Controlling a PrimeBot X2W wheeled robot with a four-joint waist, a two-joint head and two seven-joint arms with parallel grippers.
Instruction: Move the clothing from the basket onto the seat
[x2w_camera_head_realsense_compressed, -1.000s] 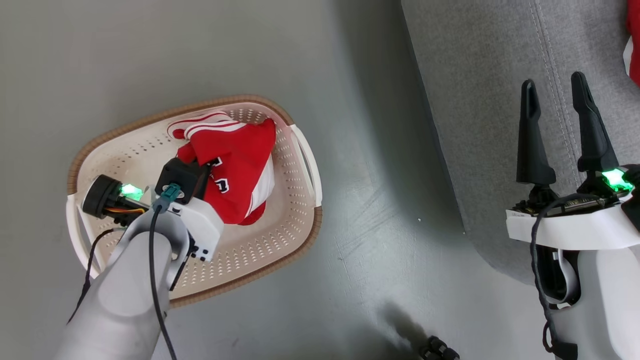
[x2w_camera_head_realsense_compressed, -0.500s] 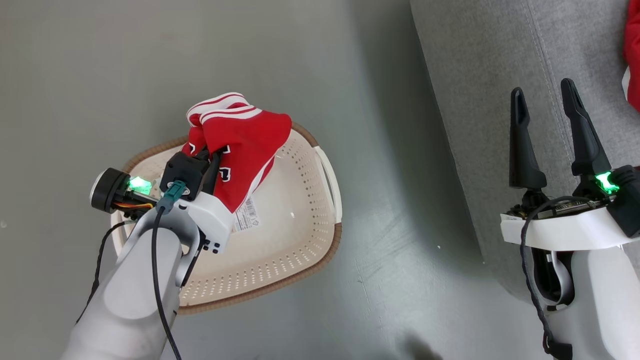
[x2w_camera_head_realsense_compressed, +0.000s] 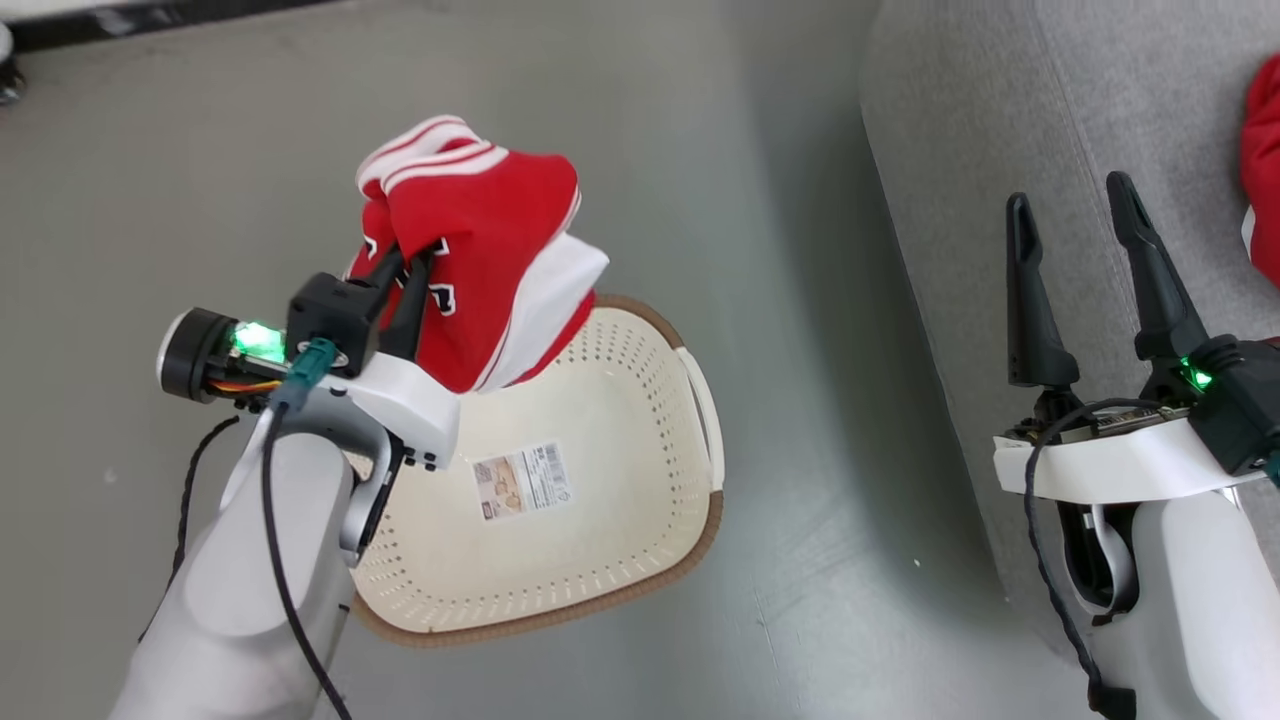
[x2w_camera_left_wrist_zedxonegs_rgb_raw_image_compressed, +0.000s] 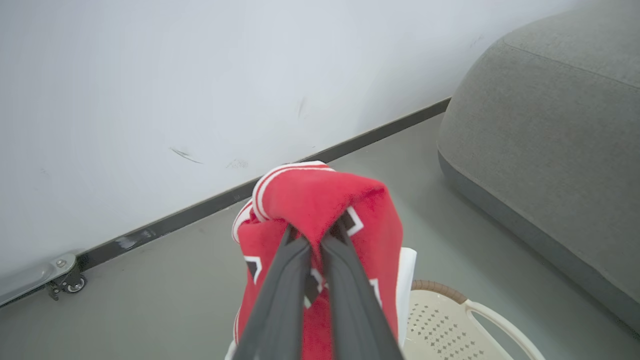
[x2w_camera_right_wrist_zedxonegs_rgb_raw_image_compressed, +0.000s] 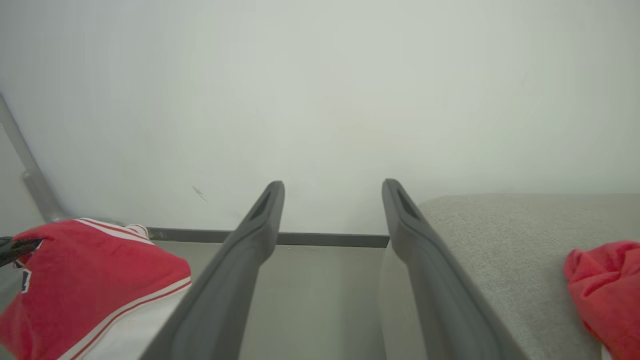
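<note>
Evidently the left gripper (x2w_camera_head_realsense_compressed: 410, 262) pinches the red garment (x2w_camera_head_realsense_compressed: 490, 210) high above the basket (x2w_camera_head_realsense_compressed: 700, 530) so it clears the rim, while the right gripper (x2w_camera_head_realsense_compressed: 1068, 190) gapes empty.

The floor (x2w_camera_head_realsense_compressed: 600, 120) is smooth and grey-green, with a pale shine at the lower middle of the head view. In the left wrist view a plain white wall (x2w_camera_left_wrist_zedxonegs_rgb_raw_image_compressed: 200, 75) takes the top, with a few dark marks (x2w_camera_left_wrist_zedxonegs_rgb_raw_image_compressed: 185, 154). A dark strip (x2w_camera_left_wrist_zedxonegs_rgb_raw_image_compressed: 200, 210) runs along its foot. A little wheel (x2w_camera_left_wrist_zedxonegs_rgb_raw_image_compressed: 75, 286) sits at the lower left.
</note>
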